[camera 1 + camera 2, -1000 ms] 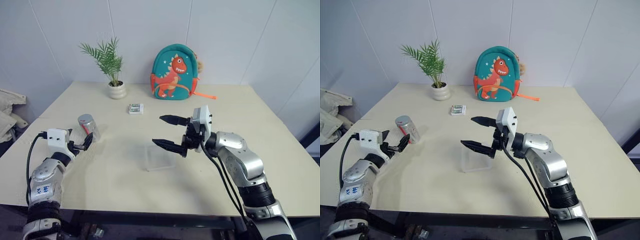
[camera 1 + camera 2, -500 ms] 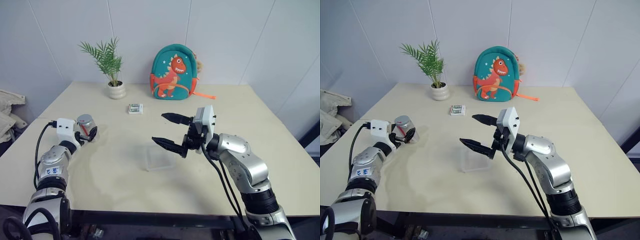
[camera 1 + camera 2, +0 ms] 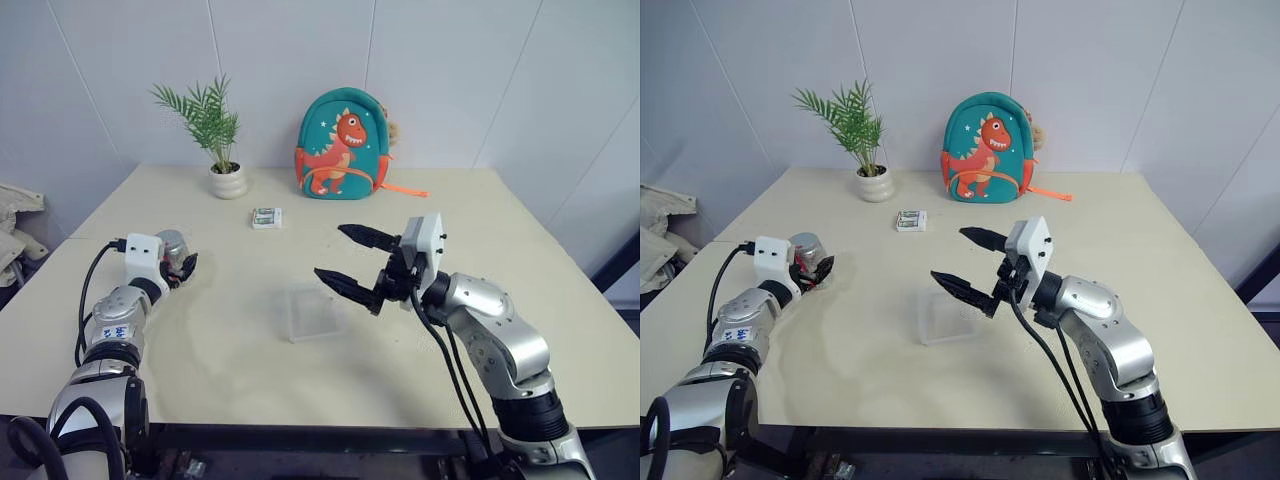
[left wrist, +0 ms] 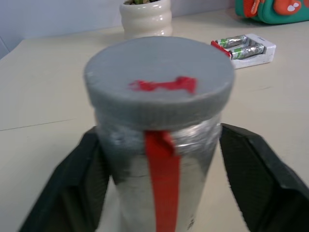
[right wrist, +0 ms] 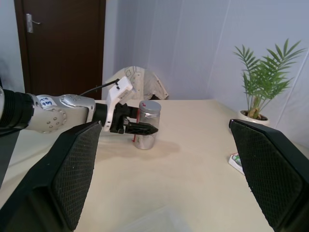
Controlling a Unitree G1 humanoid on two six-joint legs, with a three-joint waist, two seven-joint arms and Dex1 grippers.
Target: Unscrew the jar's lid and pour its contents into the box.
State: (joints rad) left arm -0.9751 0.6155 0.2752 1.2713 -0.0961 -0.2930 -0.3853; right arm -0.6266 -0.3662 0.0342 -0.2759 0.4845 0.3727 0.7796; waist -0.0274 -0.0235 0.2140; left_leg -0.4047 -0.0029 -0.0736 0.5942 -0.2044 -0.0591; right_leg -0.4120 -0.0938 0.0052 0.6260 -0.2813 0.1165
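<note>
Left tool (image 3: 178, 268) has come in around the jar (image 5: 146, 124) at the near left of the surface (image 3: 520, 250), and its black fingers (image 4: 263, 179) now sit either side of the silvery body; from the wrist view they look drawn in right against the sides, though I can't make out firm contact, so whether it truly has a grip I cannot tell. A second ago that tool stood wide apart and short of the jar, with only a fingertip near it; since then the arm has pushed forward and the jaws have narrowed. To my eye that means the grasp is being taken now, which has to come before any unscrewing. The lid (image 4: 159, 79) is on top of the jar, grey with a red smear across it, and a red strip runs down the side below. Right tool (image 3: 352, 262) hangs above the middle of the surface, its two fingers spread wide and holding nothing, turned toward the left, much as it was earlier. Just below and near it lies the box (image 3: 313, 311), clear and shallow, well apart from the jar. Far back stand the plant pot (image 3: 228, 181), the dinosaur backpack (image 3: 340, 147) and a small packet (image 3: 266, 217), none of them disturbed.
</note>
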